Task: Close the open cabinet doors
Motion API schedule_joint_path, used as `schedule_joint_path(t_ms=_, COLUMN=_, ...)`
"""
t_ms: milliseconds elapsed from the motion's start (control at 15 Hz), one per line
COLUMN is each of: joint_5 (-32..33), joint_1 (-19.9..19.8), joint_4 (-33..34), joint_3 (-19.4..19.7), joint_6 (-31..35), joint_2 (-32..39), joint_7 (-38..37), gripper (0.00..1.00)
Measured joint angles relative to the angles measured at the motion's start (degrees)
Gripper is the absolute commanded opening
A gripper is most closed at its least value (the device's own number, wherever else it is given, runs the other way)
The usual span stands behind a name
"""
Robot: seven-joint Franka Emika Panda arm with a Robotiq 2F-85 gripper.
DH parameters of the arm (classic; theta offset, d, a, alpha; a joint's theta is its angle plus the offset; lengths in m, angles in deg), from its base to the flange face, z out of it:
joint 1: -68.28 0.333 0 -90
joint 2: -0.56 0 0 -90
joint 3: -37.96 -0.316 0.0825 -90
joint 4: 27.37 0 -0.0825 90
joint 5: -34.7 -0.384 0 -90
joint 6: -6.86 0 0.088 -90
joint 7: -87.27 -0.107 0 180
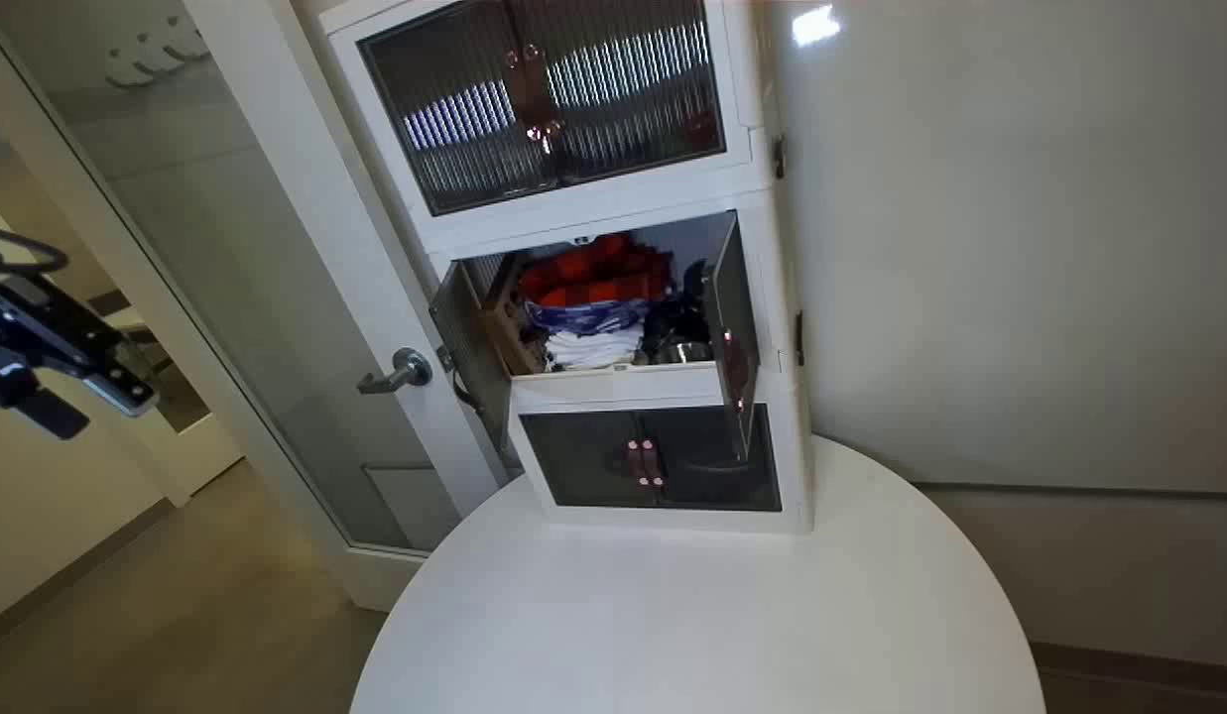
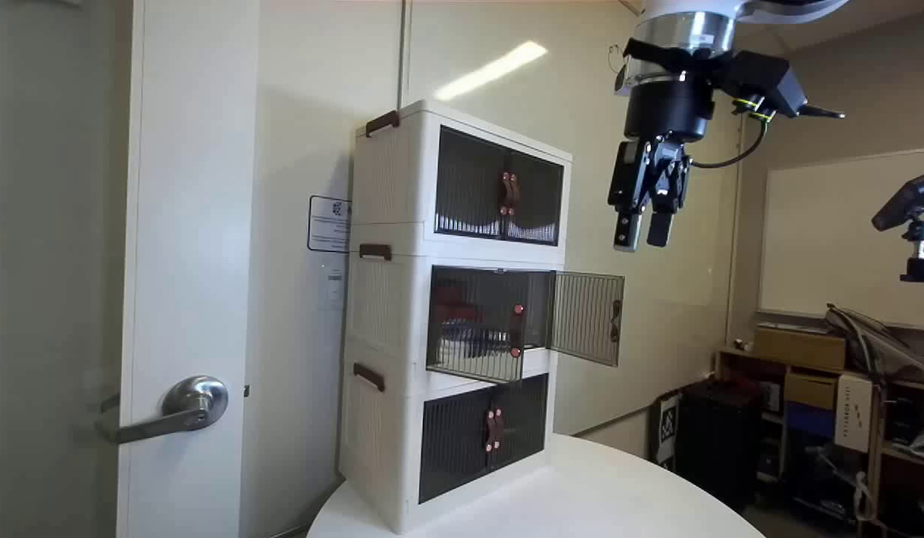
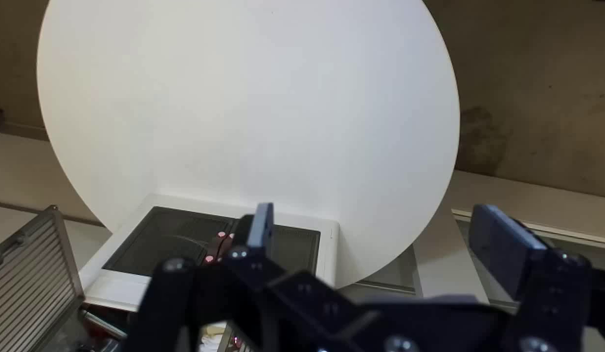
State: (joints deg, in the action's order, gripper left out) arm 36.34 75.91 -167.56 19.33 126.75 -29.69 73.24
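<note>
The tool (image 2: pixel 643 237), spread wide, hangs well apart from the 2 open cabinet doors (image 2: pixel 587 317)

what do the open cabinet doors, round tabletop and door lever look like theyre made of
Open cabinet doors: smoky, ribbed and see-through, probably plastic, though glass is possible. Round tabletop: smooth white, no visible grain, perhaps laminate. Door lever: likely satin metal, given its grey sheen.

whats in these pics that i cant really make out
Dark items in the middle cabinet: shadowed in an exterior view, partly covered by the right-hand open door.
Inside the top cabinet: hidden by ribbed doors and glare in both exterior views.
Wall sign: print too small to read in an exterior view.
Gripper: back end cut off by the left edge in an exterior view.
</note>
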Motion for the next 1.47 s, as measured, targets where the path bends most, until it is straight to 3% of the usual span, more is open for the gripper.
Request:
schedule_joint_path(t_ms=533, joint_5=1.6, joint_1=0.1, joint_4=0.3, joint_3=0.1, joint_6=0.1, joint_2=0.5, joint_7=0.0, gripper=1.00)
schedule_joint_path(t_ms=1000, joint_5=14.9, joint_1=-3.4, joint_4=6.1, joint_3=0.0, joint_6=3.7, joint_2=6.8, joint_7=-3.4, gripper=1.00)
schedule_joint_path(t_ms=1467, joint_5=32.2, joint_1=-6.0, joint_4=6.3, joint_3=-2.3, joint_6=6.7, joint_2=10.7, joint_7=-17.0, gripper=1.00)
